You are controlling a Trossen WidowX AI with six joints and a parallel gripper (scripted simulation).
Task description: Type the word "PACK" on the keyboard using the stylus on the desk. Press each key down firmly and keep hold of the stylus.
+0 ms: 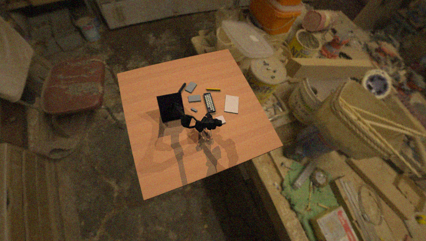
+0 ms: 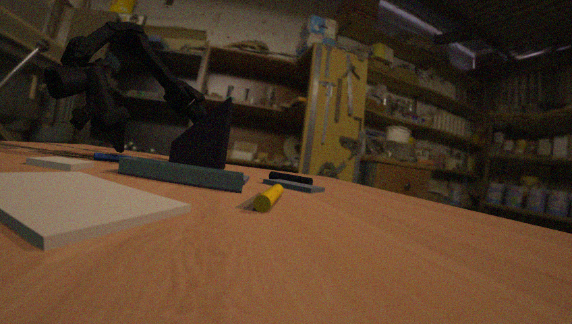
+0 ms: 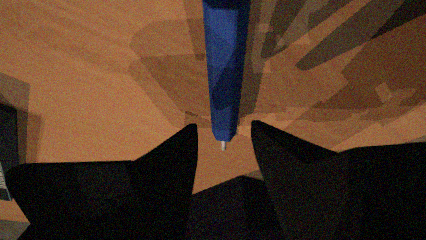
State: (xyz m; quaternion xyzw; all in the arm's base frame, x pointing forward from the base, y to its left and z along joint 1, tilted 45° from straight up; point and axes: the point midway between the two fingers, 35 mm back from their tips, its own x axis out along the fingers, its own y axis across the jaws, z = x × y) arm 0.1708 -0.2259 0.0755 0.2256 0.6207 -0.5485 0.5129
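"Looking from the top: where's the arm (image 1: pixel 209 122) (image 2: pixel 150 56)?"

"Over the near end of the keyboard (image 1: pixel 209 102) (image 2: pixel 180 173) (image 3: pixel 7 150). It hides the stylus (image 2: pixel 106 156) (image 3: pixel 227 75). Wooden surface (image 1: pixel 253 131) (image 2: pixel 361 240) (image 3: pixel 75 115), yellow rod (image 1: pixel 213 89) (image 2: pixel 269 198) beyond. Orange bucket (image 1: pixel 273 14) in the clutter behind."

"Exterior?"

"Stylus flat on the surface, past the keyboard from this side. Jaws above, pointing down. Dim workshop, yellow tool board (image 2: pixel 332 96) at the back."

"Wrist?"

"Jaws open, nothing gripped. Blue barrel runs roughly parallel to the fingers, metal nib toward the gap. Shadows all over the wood, so I wouldn't judge height by them."

"How would you grab it?"

"Centre over the barrel, not the nib. Go down square, close on the flats, firm. Too near the end and it'll likely pivot on the first key. Lift, check for slip, then P. No letters typed until it's held."
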